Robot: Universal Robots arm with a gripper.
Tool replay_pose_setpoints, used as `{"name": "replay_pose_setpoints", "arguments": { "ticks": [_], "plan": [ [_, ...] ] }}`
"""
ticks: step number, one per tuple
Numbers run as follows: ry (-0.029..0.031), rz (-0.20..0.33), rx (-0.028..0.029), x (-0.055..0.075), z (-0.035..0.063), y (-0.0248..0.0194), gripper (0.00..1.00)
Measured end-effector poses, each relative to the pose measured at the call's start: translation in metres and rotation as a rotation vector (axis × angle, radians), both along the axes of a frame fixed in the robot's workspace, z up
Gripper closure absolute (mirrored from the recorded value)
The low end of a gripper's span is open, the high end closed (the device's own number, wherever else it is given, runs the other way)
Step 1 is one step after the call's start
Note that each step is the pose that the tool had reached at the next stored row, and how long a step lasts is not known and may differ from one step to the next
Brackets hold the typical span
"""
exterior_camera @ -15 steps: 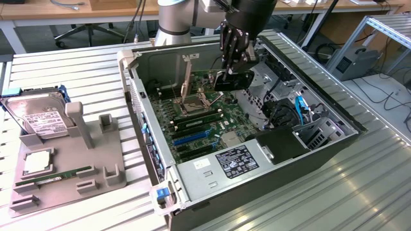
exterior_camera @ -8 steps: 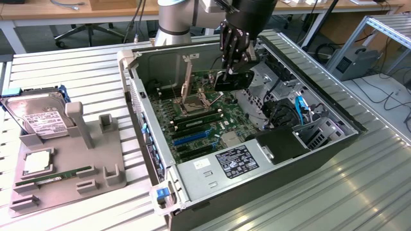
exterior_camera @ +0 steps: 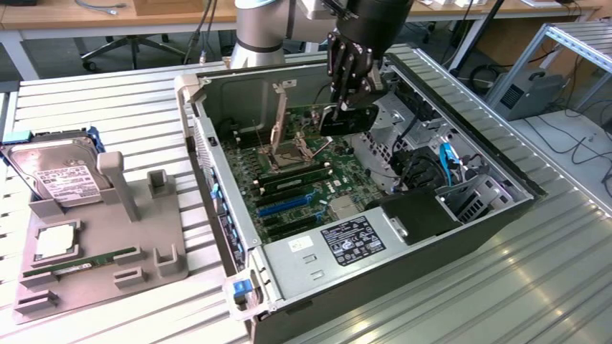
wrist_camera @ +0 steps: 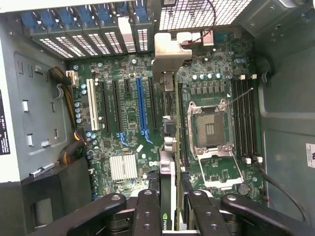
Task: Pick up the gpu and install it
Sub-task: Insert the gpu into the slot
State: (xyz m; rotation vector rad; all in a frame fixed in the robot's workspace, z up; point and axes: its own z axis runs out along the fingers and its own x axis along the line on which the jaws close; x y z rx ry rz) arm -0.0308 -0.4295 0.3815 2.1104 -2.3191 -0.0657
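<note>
My gripper reaches down into the open computer case and is shut on the gpu, a dark card with a green board edge that hangs upright above the motherboard. In the wrist view the gpu is seen edge-on between the black fingers, and its silver end bracket points toward the case's rear slot covers. The card hovers between the long blue slot and the open processor socket, apart from the board.
On the exterior view's left a grey fixture holds a silver hard drive, a memory stick and a processor chip. Cables and a drive cage crowd the case's right side. The slatted metal table surrounds the case.
</note>
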Motion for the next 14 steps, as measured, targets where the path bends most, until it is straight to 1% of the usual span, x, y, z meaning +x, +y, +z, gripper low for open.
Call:
{"name": "replay_pose_setpoints", "arguments": {
  "ticks": [14],
  "plan": [
    [0.0000,0.027,0.0000,0.0005,0.0000,0.0000,0.73]
  ]
}}
